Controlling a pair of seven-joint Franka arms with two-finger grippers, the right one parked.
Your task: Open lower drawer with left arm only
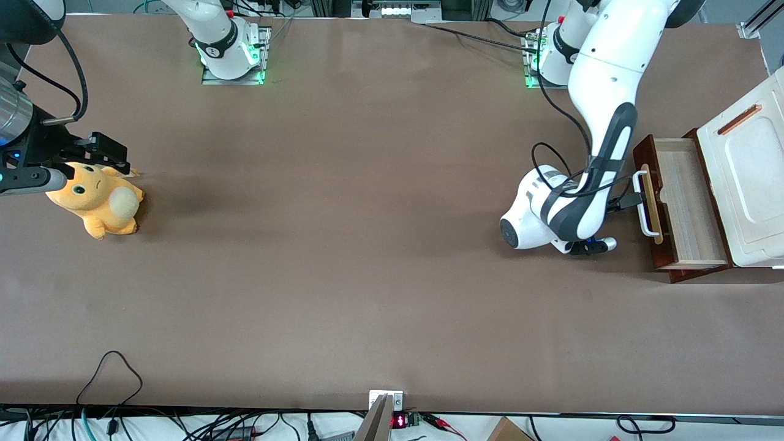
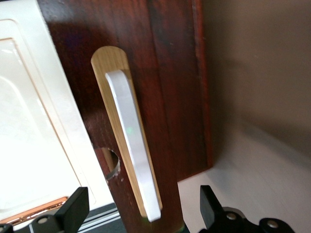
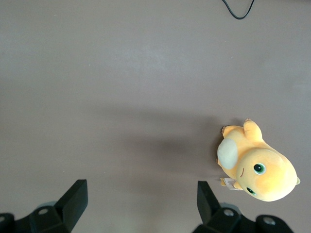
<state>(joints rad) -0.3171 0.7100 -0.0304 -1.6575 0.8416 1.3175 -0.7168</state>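
The lower drawer [image 1: 689, 202] is dark reddish-brown and stands pulled out from under the white cabinet [image 1: 747, 177], its pale wood inside showing. A white bar handle [image 1: 641, 211] sits on a pale wood strip on the drawer's front. My left arm [image 1: 603, 92] reaches down to it, and my left gripper [image 1: 631, 201] is right in front of the handle. In the left wrist view the handle [image 2: 133, 145] runs between the two black fingers [image 2: 75, 206], which stand wide apart on either side of the drawer front [image 2: 170, 97]. The gripper [image 2: 142, 199] is open and touches nothing.
An orange plush toy [image 1: 98, 199] lies on the brown table [image 1: 367, 245] toward the parked arm's end. The white cabinet's top has a thin brown slot [image 1: 739, 119]. Cables hang along the table edge nearest the front camera.
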